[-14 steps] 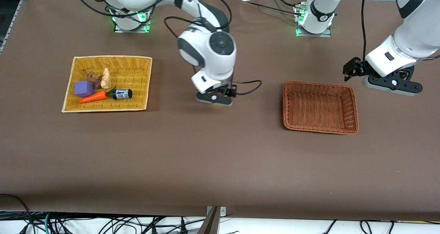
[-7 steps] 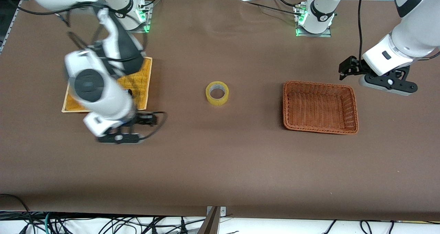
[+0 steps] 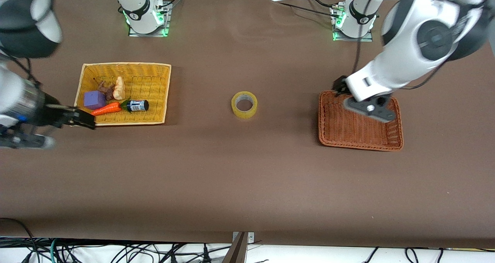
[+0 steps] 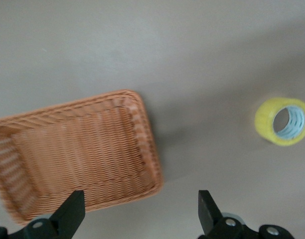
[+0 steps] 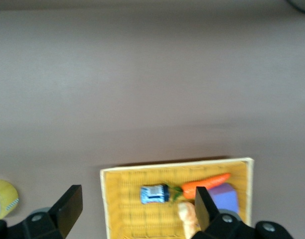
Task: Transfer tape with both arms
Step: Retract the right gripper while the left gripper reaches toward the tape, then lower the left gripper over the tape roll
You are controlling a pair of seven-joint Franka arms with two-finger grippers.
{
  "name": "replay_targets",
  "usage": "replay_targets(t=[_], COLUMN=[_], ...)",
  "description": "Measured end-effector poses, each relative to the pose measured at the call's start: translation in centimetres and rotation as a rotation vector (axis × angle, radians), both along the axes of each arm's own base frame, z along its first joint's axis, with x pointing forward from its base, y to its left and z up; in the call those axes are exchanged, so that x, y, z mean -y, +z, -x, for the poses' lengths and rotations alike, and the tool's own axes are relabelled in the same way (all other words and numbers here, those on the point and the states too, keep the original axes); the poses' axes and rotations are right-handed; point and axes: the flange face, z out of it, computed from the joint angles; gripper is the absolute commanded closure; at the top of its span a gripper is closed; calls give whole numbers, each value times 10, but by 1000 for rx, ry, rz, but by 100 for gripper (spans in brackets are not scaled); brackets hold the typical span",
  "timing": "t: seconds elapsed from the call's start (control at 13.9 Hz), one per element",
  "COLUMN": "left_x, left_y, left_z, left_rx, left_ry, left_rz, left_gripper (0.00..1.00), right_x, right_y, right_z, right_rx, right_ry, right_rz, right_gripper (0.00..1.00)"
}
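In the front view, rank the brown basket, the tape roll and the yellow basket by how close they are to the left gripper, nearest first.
1. Brown wicker basket: directly under the open left gripper.
2. Yellowish ring-shaped tape roll: mid-table, lying flat.
3. Yellow wicker basket: at the right arm's end, holding small items.

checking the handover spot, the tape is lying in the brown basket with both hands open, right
Not quite. The tape lies on the bare table, between the brown basket and the yellow basket, as the front view shows. The left hand and right hand are indeed open.
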Motion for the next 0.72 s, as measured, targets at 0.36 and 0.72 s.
replay_targets(t=[0.36,0.72], left_x=[122,215], left_y=[-70,-170], left_z=[19,57], left_rx=[48,50], left_ry=[172,143], left_rz=[22,50], left_gripper=[0,0], right_x=[103,89], right_y=[24,38], right_z=[50,97], right_rx=[-6,-13], right_ry=[-58,-41], right_rz=[-55,-30], right_gripper=[0,0])
